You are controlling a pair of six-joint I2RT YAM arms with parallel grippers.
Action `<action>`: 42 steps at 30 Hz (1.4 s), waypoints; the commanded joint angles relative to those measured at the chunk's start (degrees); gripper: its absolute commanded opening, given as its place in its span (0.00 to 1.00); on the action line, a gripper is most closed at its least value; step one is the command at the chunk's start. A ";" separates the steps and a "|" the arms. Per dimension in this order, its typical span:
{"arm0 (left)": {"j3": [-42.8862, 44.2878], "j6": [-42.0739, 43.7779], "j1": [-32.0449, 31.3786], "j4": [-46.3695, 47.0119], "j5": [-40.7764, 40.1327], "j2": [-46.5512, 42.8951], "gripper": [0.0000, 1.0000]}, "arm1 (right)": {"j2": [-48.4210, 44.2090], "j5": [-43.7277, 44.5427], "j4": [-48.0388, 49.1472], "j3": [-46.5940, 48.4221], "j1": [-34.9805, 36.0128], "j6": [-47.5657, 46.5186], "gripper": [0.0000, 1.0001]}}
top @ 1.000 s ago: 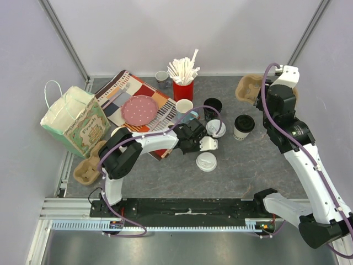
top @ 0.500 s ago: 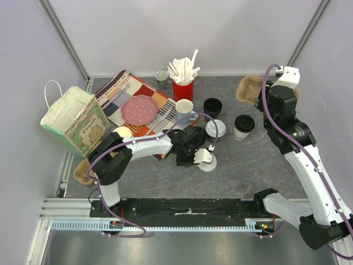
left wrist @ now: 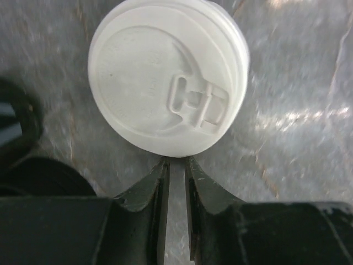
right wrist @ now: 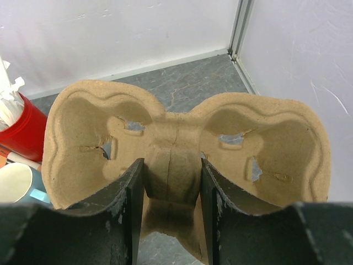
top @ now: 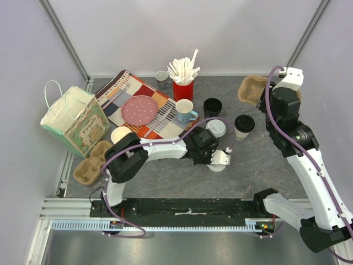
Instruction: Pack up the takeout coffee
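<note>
Across the grey table [top: 265, 165], the black-lidded cup [top: 243, 126] and white-lidded cup [top: 215, 128] are left at three o'clock of centre while the cup carrier [right wrist: 83, 121] is pinched, seemingly readied for them, by the right gripper [right wrist: 171, 182], and a loose lid [left wrist: 165, 77] is touched by the left gripper [left wrist: 175, 165], its tips pressed almost together.

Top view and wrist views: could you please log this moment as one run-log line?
left gripper: nearly shut, empty, against white lid rim | right gripper: shut on carrier ridge | black-lidded cup: standing, untouched
</note>
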 commanded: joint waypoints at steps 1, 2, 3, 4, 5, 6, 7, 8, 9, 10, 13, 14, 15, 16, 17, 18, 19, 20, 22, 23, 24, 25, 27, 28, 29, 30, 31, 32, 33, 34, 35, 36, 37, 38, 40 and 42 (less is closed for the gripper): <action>3.68 -4.52 -3.77 -1.77 2.21 5.34 0.24 | -1.31 1.88 0.11 0.71 -0.26 -0.98 0.15; 5.09 -5.67 -4.12 -1.86 2.22 6.31 0.24 | -1.40 1.97 0.02 0.79 -0.26 -0.98 0.14; 8.75 -8.81 -4.21 -2.29 2.31 7.36 0.24 | -1.49 1.97 -0.15 0.79 -0.18 -1.07 0.14; 11.23 -10.41 -4.30 -3.08 2.83 10.33 0.24 | -1.58 2.06 -0.24 0.88 -0.26 -1.16 0.15; 13.78 -11.99 -4.22 -5.70 3.54 11.75 0.23 | -1.66 1.97 -0.50 0.97 -0.26 -1.16 0.15; 18.93 -15.05 -4.30 -7.03 5.54 13.25 0.23 | -1.75 2.06 -0.94 1.14 -0.26 -1.33 0.14; 21.42 -16.48 -4.39 -8.26 6.43 16.57 0.22 | -1.84 2.14 -1.20 1.41 -0.26 -1.42 0.14; 23.62 -17.88 -4.56 -9.66 7.05 17.91 0.20 | -1.93 2.41 -1.56 1.67 -0.26 -1.51 0.14; 27.65 -19.72 -5.09 -10.29 7.32 19.48 0.20 | -2.10 2.67 -2.17 1.76 -0.26 -1.59 0.14; 29.51 -20.26 -5.44 -10.99 7.23 21.76 0.19 | -2.19 3.19 -2.44 2.11 -0.26 -1.60 0.14; 34.36 -20.80 -6.94 -11.26 6.53 24.94 0.19 | -2.81 4.69 -3.49 2.64 -0.26 -1.95 0.13; 36.46 -21.32 -7.37 -11.35 6.88 25.56 0.19 | -3.16 5.65 -3.75 2.73 -0.26 -1.95 0.13; 37.70 -21.76 -7.47 -11.44 7.06 26.26 0.19 | -3.25 5.92 -3.93 2.81 -0.26 -2.03 0.13; 39.19 -22.11 -7.64 -11.61 7.41 27.05 0.20 | -3.33 6.27 -3.93 2.90 -0.26 -2.12 0.13; 42.60 -22.46 -7.73 -12.05 7.76 28.71 0.20 | -3.33 6.45 -3.93 2.90 -0.26 -2.12 0.13; 44.46 -22.64 -8.16 -12.92 7.59 29.77 0.20 | -3.25 6.54 -4.02 2.90 -0.26 -2.12 0.13; 46.39 -22.82 -8.43 -13.28 7.50 30.83 0.20 | -3.33 6.45 -4.02 2.90 -0.26 -2.12 0.13; 49.63 -23.08 -8.78 -13.46 7.67 32.67 0.20 | -3.07 6.45 -4.11 2.90 -0.26 -1.95 0.13; 52.11 -23.43 -9.22 -13.46 8.29 34.08 0.20 | -2.90 6.45 -4.11 3.08 -0.26 -1.86 0.11; 54.04 -23.43 -9.49 -13.46 8.72 34.87 0.20 | -2.55 6.45 -4.11 3.08 -0.26 -1.69 0.11; 55.01 -23.26 -10.10 -13.28 8.82 35.93 0.20 | -2.37 6.36 -4.02 3.08 -0.26 -1.68 0.11; 55.54 -23.17 -10.36 -12.15 8.82 36.37 0.20 | -2.11 6.36 -4.02 3.17 -0.26 -1.68 0.11; 56.77 -22.91 -11.07 -10.83 9.34 37.25 0.21 | -1.49 6.10 -3.76 3.25 -0.26 -1.51 0.10; 57.82 -22.91 -11.24 -10.39 9.34 37.86 0.21 | -1.40 6.01 -3.67 3.34 -0.26 -1.42 0.10; 61.14 -23.43 -11.33 -10.30 9.34 38.48 0.21 | -1.14 5.84 -3.49 3.43 -0.18 -1.42 0.10; 62.83 -23.96 -11.42 -10.12 9.26 39.36 0.21 | -1.05 5.84 -3.41 3.69 -0.26 -1.33 0.10; 64.06 -24.57 -11.42 -9.42 9.08 40.06 0.21 | -0.96 5.75 -3.32 3.96 -0.26 -1.42 0.10; 65.38 -25.62 -11.33 -7.33 8.73 40.15 0.21 | -0.79 5.75 -3.23 4.22 -0.26 -1.42 0.10; 66.18 -26.07 -11.42 -6.78 8.73 40.24 0.21 | -0.70 5.66 -3.23 4.40 -0.26 -1.51 0.10; 67.14 -26.33 -11.42 -6.87 9.16 40.42 0.21 | -0.70 5.57 -3.23 4.75 -0.26 -1.77 0.10; 68.89 -26.16 -11.42 -7.30 10.04 40.24 0.22 | -0.70 5.75 -3.23 4.84 -0.26 -1.77 0.10; 69.60 -25.72 -11.33 -9.31 10.22 39.98 0.22 | -0.70 5.66 -3.23 4.92 -0.26 -1.86 0.10; 70.05 -25.20 -11.33 -10.37 10.31 39.46 0.24 | -0.70 5.75 -3.23 5.10 -0.35 -2.03 0.10; 69.79 -24.15 -11.16 -11.77 10.31 38.06 0.25 | -0.87 5.75 -3.23 5.27 -0.26 -2.04 0.10; 68.30 -23.17 -10.90 -15.03 10.57 35.86 0.29 | -0.70 5.66 -3.14 5.71 -0.26 -2.21 0.10; 63.74 -21.07 -10.72 -16.87 11.62 31.21 0.33 | -0.61 5.31 -3.23 6.15 -0.26 -2.21 0.10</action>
